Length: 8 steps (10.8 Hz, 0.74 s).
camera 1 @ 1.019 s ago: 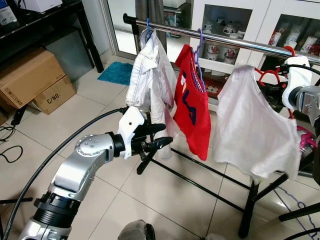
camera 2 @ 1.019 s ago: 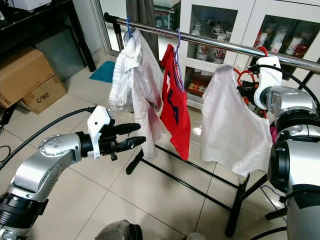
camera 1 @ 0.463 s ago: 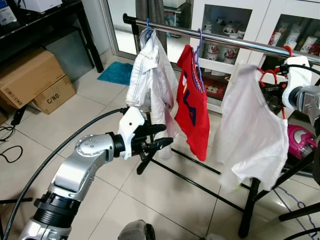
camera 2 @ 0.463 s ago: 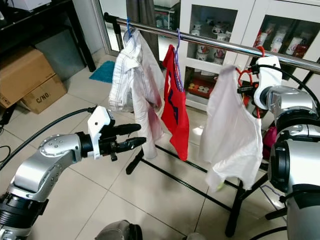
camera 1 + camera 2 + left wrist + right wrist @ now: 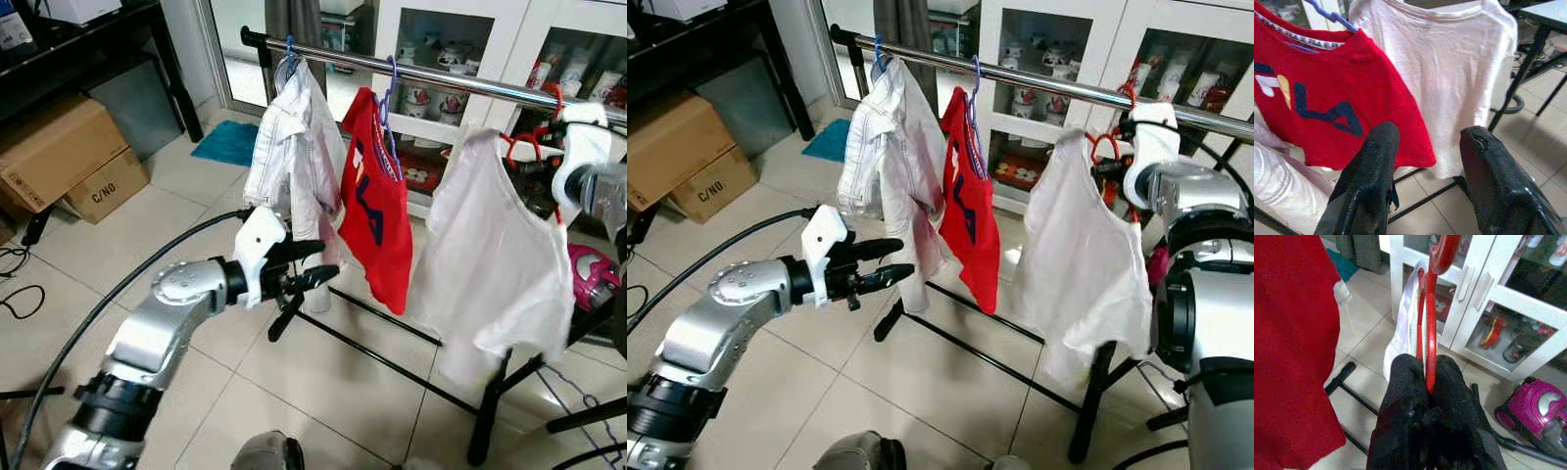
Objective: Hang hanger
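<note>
A red hanger (image 5: 529,149) carries a white T-shirt (image 5: 495,255) at the right end of the silver rail (image 5: 441,76). My right gripper (image 5: 1427,369) is shut on the hanger's neck, just below its hook (image 5: 1130,92). The hook is up at the rail; I cannot tell whether it rests on it. My left gripper (image 5: 318,262) is open and holds nothing, low in front of the rack, with the red shirt (image 5: 1327,98) and the T-shirt beyond its fingers.
A white jacket (image 5: 289,157) and a red shirt (image 5: 377,206) hang further left on the rail. The rack's black base bars (image 5: 392,367) cross the tiled floor. Cardboard boxes (image 5: 59,157) stand at the left, a glass-door cabinet (image 5: 441,39) behind, a pink vacuum (image 5: 591,269) at the right.
My right gripper has lifted the hanger a little toward the rail, and the T-shirt has swung and settled lower. The left arm has barely moved.
</note>
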Available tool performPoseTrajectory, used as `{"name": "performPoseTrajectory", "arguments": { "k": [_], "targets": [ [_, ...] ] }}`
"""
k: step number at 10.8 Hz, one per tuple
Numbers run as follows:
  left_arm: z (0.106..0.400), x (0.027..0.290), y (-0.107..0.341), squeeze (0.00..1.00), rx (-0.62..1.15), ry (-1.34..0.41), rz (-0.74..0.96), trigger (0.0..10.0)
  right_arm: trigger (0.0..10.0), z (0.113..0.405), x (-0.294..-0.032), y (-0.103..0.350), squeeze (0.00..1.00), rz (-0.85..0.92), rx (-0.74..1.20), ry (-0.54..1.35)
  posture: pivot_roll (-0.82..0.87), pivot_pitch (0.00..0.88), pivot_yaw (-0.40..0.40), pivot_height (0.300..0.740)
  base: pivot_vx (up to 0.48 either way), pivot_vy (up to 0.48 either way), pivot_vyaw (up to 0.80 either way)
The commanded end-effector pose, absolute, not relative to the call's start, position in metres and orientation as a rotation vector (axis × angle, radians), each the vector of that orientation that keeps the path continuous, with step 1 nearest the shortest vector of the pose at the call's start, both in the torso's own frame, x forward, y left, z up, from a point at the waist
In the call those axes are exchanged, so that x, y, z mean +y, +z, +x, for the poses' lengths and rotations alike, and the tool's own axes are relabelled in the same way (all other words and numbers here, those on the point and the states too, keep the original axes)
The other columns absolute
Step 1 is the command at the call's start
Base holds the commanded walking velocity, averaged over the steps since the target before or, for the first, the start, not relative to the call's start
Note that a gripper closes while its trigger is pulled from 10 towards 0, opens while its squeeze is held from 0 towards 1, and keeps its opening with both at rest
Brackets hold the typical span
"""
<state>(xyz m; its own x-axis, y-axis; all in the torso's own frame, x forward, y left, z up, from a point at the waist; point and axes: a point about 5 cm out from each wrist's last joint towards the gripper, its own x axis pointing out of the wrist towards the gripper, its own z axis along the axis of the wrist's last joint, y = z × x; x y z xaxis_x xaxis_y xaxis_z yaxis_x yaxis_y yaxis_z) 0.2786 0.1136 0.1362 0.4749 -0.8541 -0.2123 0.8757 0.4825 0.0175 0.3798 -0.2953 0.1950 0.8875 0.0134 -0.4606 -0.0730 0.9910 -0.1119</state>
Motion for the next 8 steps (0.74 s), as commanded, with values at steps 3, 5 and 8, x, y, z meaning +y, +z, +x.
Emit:
{"name": "performPoseTrajectory", "arguments": {
  "k": [3,5,8],
  "targets": [
    [0.288,0.109,0.141,0.00,0.144,-1.010,0.153,10.0,0.0,0.383,-0.300,0.222,0.00,-0.092,0.363,0.064,-0.11,0.000,0.093,0.740,0.000,0.000,0.00],
    [0.292,0.106,0.143,0.00,0.123,-1.001,0.154,10.0,0.0,0.381,-0.306,0.230,0.00,-0.076,0.312,0.055,-0.12,0.000,0.100,0.740,0.000,0.000,0.00],
    [0.302,0.109,0.142,0.00,0.110,-0.868,0.150,10.0,0.0,0.373,-0.311,0.240,0.00,-0.043,0.202,0.095,-0.12,0.000,0.102,0.740,0.000,0.000,0.00]
  ]
}}
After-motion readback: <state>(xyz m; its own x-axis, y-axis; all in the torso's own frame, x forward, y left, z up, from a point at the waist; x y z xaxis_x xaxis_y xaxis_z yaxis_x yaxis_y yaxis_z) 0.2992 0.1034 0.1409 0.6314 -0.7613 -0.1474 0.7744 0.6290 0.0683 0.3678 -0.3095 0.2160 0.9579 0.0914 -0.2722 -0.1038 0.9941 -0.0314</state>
